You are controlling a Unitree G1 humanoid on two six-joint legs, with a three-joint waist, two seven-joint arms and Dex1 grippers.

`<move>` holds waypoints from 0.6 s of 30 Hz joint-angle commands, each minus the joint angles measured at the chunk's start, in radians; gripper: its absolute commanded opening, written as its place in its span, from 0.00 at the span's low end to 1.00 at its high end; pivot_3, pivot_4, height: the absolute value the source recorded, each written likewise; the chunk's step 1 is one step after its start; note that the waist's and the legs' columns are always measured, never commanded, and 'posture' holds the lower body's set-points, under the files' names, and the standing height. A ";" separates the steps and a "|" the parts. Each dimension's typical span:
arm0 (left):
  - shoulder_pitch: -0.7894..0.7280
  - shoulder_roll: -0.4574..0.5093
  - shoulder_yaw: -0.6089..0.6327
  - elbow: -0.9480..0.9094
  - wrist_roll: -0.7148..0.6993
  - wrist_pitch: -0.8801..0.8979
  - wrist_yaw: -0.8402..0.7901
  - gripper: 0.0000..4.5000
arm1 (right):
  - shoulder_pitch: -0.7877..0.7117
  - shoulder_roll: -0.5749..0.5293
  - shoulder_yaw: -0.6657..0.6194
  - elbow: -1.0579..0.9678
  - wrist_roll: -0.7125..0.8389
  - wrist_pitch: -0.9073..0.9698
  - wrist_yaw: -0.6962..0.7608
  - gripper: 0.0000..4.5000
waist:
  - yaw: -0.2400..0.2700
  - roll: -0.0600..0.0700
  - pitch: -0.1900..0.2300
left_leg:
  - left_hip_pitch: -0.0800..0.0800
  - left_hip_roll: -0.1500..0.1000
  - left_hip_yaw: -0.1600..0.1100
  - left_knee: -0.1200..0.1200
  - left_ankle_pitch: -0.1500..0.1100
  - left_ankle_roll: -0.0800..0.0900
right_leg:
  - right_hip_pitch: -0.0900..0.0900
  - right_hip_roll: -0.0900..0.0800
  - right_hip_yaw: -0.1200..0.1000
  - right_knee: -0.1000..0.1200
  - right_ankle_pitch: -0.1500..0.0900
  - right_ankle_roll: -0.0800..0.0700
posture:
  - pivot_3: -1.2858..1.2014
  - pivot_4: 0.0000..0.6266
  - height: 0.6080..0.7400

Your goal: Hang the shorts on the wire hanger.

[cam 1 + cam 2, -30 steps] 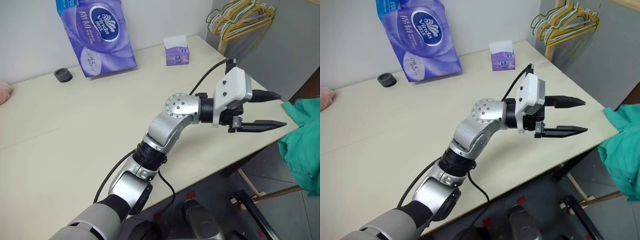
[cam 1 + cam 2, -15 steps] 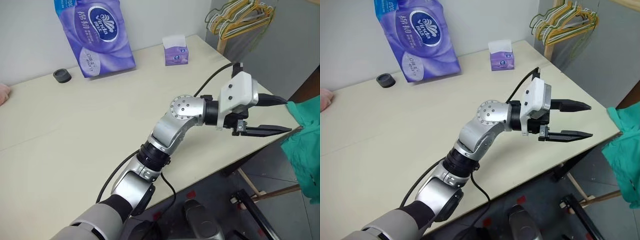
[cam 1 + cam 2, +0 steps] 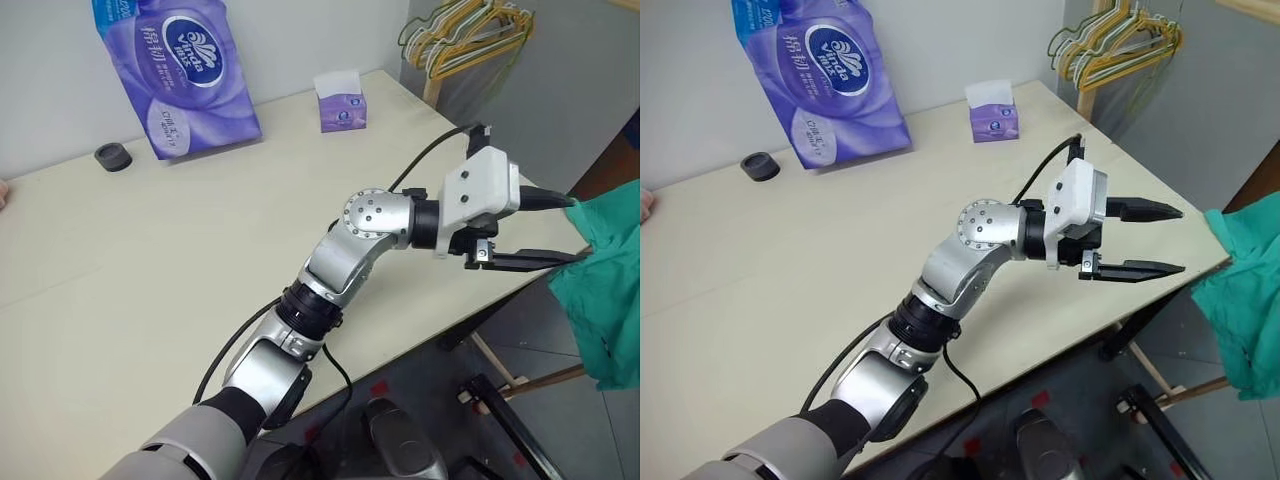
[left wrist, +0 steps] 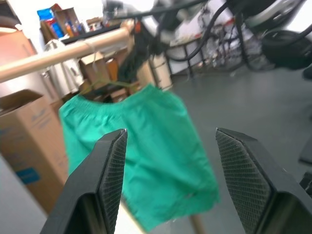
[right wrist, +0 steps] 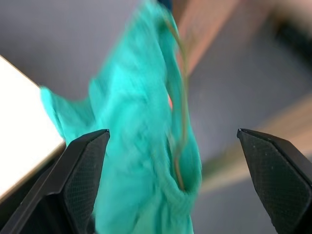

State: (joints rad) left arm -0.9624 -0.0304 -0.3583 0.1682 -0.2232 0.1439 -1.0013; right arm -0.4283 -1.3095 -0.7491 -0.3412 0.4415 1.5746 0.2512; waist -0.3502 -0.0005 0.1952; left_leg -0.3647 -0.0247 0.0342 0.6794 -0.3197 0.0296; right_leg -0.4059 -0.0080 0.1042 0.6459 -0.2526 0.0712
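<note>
The left gripper point(image 3: 1145, 238) sticks out toward the table point(image 3: 790, 260) edge, at about 3 o'clock in the head views. Its two black fingers point(image 3: 1145, 210) are spread apart and lie flat, one over the other. Nothing is between them.

The shorts point(image 3: 600, 280) hang off to the side, past the table corner, at 3 o'clock from the left gripper. In the left eye view the finger tips look as if they reach the near edge of the cloth. In the right eye view there is a small gap between tips and cloth. So I cannot tell if they touch.

In the left wrist view the shorts point(image 4: 146, 161) show spread out, waistband up, hanging under a wooden rod point(image 4: 63, 53). They sit straight ahead between the two fingers point(image 4: 109, 165), but farther off. A thin hanger point(image 4: 105, 87) wire shows at the top of the waistband, at 12 o'clock on the shorts.

In the right wrist view the right gripper point(image 5: 175, 146) has its fingers point(image 5: 80, 161) spread very wide. It holds nothing. The shorts point(image 5: 141, 122) hang between them, a bit ahead, blurred. A thin hanger wire point(image 5: 183, 97) runs down the cloth. The table corner point(image 5: 24, 122) is at 9 o'clock from the shorts.
</note>
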 commanded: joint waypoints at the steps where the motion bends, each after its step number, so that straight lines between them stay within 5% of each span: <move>1: 0.050 0.074 0.034 -0.028 0.054 0.008 0.064 0.68 | -0.038 0.123 0.103 -0.235 0.035 -0.122 -0.003 0.99 | -0.012 -0.001 -0.002 | 0.000 0.000 0.000 0.000 0.000 0.000 | 0.000 0.000 0.000 0.000 0.000 0.001 | 0.37 0.24 1.00; 6: 0.185 0.179 0.093 -0.140 0.098 0.134 0.211 0.68 | 0.008 0.418 0.305 -0.357 -0.038 -0.312 -0.099 0.99 | 0.001 0.001 -0.006 | -0.001 0.001 -0.003 0.001 0.001 -0.001 | -0.001 -0.003 -0.001 0.003 0.002 0.003 | 0.40 0.21 1.00; 10: 0.369 0.216 0.196 -0.261 0.197 0.233 0.471 0.68 | 0.061 0.673 0.565 -0.294 -0.148 -0.752 -0.109 0.99 | 0.036 -0.002 -0.015 | -0.001 0.000 -0.004 0.002 0.004 -0.006 | -0.005 -0.006 -0.004 0.004 0.004 0.001 | 0.44 0.17 1.00; 18: 0.653 0.183 0.434 -0.285 0.310 0.139 0.908 0.68 | 0.133 0.932 0.793 0.028 -0.257 -1.250 -0.005 0.99 | 0.172 -0.019 -0.040 | -0.011 -0.001 -0.007 0.002 0.005 -0.008 | -0.018 -0.010 -0.009 0.012 0.007 -0.005 | 0.49 0.14 1.00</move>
State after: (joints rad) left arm -0.3061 0.1717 0.0500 -0.0717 0.0812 0.3192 -0.1605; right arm -0.2934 -0.3944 0.0357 -0.3367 0.2023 0.4059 0.2278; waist -0.1787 -0.0193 0.1548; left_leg -0.3777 -0.0256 0.0263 0.6834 -0.3150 0.0218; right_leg -0.4251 -0.0188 0.0938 0.6575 -0.2445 0.0650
